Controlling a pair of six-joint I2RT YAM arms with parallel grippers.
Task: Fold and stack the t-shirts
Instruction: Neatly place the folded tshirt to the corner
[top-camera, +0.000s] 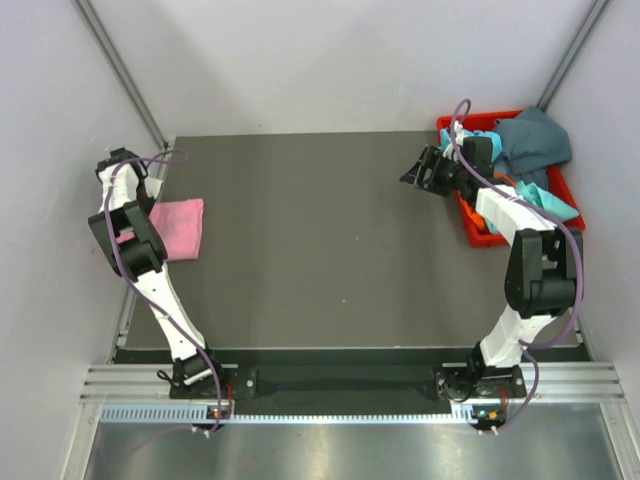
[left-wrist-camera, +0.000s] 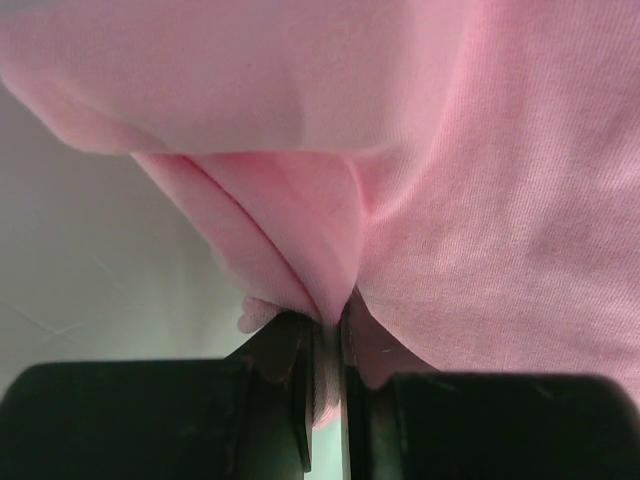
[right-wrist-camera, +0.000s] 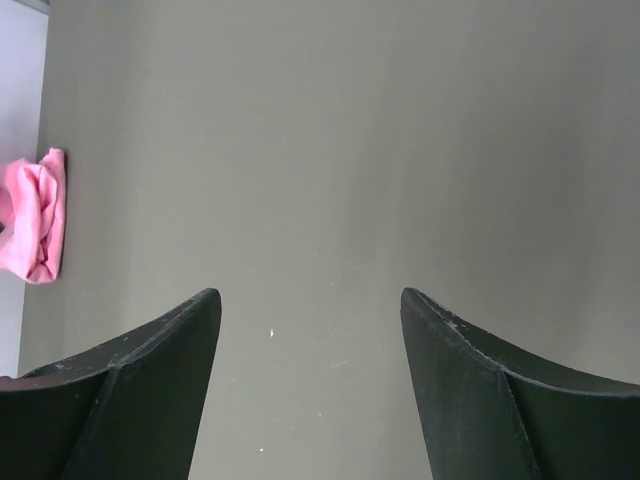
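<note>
Clamping a fold of the pink t-shirt (left-wrist-camera: 470, 190) between the left jaws, drawn nearly together, with only a thin ridge of cloth in the narrow gap. From the left wrist, almost nothing but pink knit, creased down into the pinch, with a pale surface behind it on the left. From above, lying folded into a rough rectangle at the left edge of the table (top-camera: 320, 250), about midway between near and far, its left side hidden under the left arm (top-camera: 135, 250). Cannot tell from above just where on the shirt the pinch sits.

Holding the right jaws wide apart, gripping nothing. Hovering over the far right of the table, just left of the red bin (top-camera: 487, 240), and pointing left across the dark surface. Through the right wrist camera, only grey tabletop between the two black tips, with the pink t-shirt (right-wrist-camera: 35, 215) small at the left edge of that view.

In the red bin, at the far right corner of the table: a dark teal-grey t-shirt (top-camera: 535, 140) heaped on top and spilling over the far rim, a turquoise t-shirt (top-camera: 555, 205) toward the near end, and a sliver of orange cloth (top-camera: 505, 182) between them. All crumpled, not folded. Well apart from the pink t-shirt, with the width of the table between.
</note>
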